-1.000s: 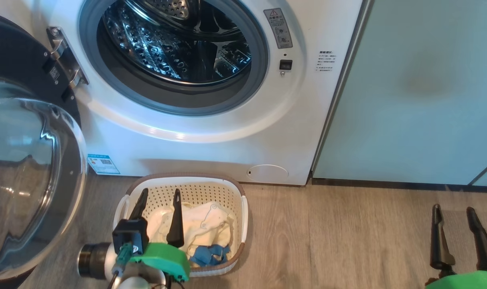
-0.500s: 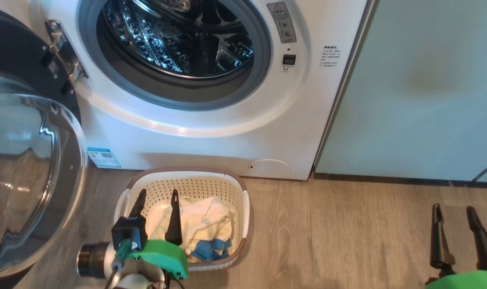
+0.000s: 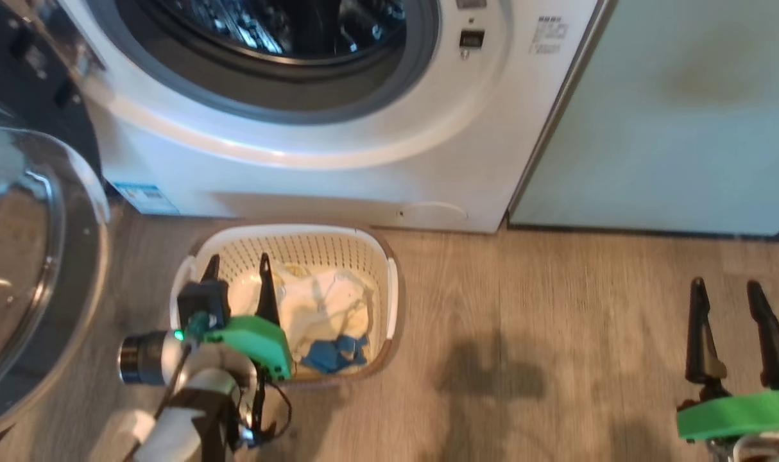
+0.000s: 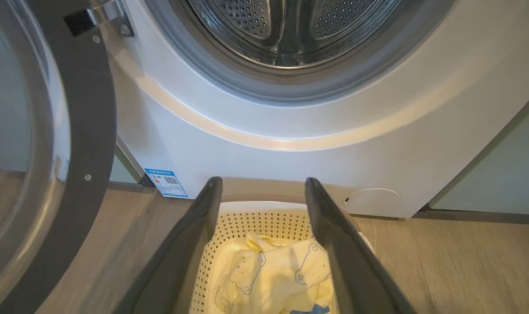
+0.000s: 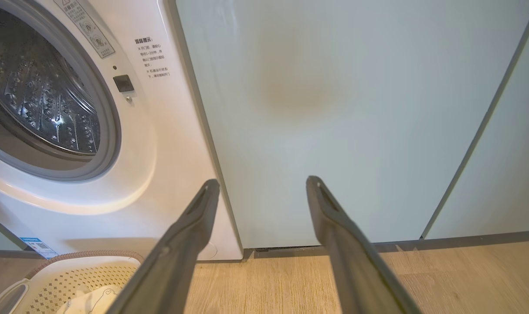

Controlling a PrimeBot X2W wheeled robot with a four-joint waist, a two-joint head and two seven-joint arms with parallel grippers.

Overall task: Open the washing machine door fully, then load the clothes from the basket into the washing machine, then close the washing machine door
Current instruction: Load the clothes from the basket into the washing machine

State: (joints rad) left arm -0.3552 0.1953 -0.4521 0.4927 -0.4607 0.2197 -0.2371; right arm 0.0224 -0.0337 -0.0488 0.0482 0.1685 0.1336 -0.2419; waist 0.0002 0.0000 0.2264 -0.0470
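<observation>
The washing machine door [image 3: 17,256] stands swung open at the left, its glass bowl facing the room. The washing machine [image 3: 338,173] has its drum mouth uncovered at the far side. The basket [image 3: 393,289] sits on the wooden floor [image 3: 524,333] just in front of the machine, below the opening. The clothes [image 3: 325,308] lie inside it, a pale yellow and cream heap with a blue piece [image 3: 332,354] at the near edge.

The left gripper [image 3: 239,260] hangs over the basket's left half, fingers spread wide and holding nothing. Its tips point mostly forward toward the machine's lower front, and they are well above the cloth. The right gripper [image 3: 725,285] is well apart at the near right, also wide and empty, above bare floor and facing the pale green cabinet [image 3: 684,115].
</observation>
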